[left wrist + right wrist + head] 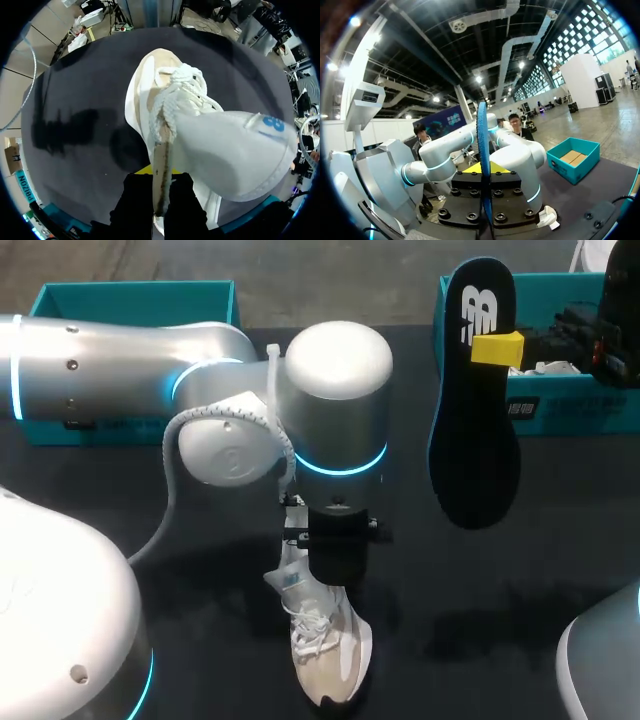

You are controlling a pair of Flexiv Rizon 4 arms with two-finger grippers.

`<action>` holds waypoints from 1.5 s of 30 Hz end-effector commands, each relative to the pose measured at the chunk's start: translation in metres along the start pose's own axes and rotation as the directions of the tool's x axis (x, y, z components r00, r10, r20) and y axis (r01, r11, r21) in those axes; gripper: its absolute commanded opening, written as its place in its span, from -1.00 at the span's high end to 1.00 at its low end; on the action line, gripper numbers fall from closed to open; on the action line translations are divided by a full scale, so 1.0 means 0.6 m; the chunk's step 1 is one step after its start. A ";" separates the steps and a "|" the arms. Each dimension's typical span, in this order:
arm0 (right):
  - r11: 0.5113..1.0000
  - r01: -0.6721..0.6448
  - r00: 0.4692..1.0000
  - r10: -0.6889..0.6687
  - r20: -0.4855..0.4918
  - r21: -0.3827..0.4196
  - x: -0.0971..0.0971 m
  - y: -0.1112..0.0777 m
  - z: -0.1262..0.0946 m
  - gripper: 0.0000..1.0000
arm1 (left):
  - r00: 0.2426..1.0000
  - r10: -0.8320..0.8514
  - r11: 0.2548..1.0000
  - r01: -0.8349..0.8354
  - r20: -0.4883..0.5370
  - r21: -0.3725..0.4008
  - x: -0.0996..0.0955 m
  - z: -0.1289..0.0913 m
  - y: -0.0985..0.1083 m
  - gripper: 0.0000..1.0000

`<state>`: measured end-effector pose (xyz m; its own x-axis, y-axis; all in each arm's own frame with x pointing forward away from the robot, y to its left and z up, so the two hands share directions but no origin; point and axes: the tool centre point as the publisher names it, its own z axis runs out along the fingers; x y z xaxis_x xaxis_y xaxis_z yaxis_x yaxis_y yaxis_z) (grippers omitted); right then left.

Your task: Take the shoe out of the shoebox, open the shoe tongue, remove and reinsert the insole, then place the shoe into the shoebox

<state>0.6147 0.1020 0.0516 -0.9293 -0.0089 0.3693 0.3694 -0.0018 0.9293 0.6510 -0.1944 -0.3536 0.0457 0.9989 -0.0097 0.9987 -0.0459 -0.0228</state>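
Observation:
The white and beige shoe (327,650) stands on the black table near its front edge, toe toward the front. My left gripper (338,558) comes down on it from above and is shut on the shoe's thin upper edge (162,170) beside the white laces (175,92); the white tongue (235,150) is folded out to one side. My right gripper (497,348) holds the black insole (475,425) in the air at the back right, hanging toe-end down. In the right wrist view the insole (483,165) shows edge-on, clamped between the yellow tips.
A teal shoebox (540,408) stands at the back right behind the insole, with dark items inside. A second teal box (130,300) sits at the back left, partly behind my left arm (150,370). Bare black table (480,620) lies right of the shoe.

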 end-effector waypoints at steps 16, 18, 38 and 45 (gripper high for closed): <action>1.000 -0.001 1.000 0.001 0.000 0.002 -0.002 0.000 0.003 1.00 | 0.998 -0.058 0.998 0.058 0.012 -0.011 -0.029 0.043 0.010 1.00; 1.000 -0.001 1.000 0.001 0.000 0.002 -0.002 0.000 0.003 1.00 | 0.998 -0.059 0.998 0.059 0.031 -0.002 -0.031 0.046 0.010 1.00; 1.000 -0.001 1.000 0.001 0.000 0.002 -0.002 0.000 0.003 1.00 | 0.966 -0.136 0.990 0.143 0.219 -0.017 -0.037 0.006 0.045 -1.00; 1.000 -0.001 1.000 0.001 0.000 0.002 -0.002 0.000 0.003 1.00 | 0.935 -0.158 0.982 0.181 0.317 -0.046 -0.035 -0.031 0.061 -1.00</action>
<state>0.6147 0.1019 0.0515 -0.9292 -0.0088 0.3694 0.3694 -0.0018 0.9293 0.6896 -0.2320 -0.3456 -0.1238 0.9533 -0.2755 0.9910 0.1333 0.0159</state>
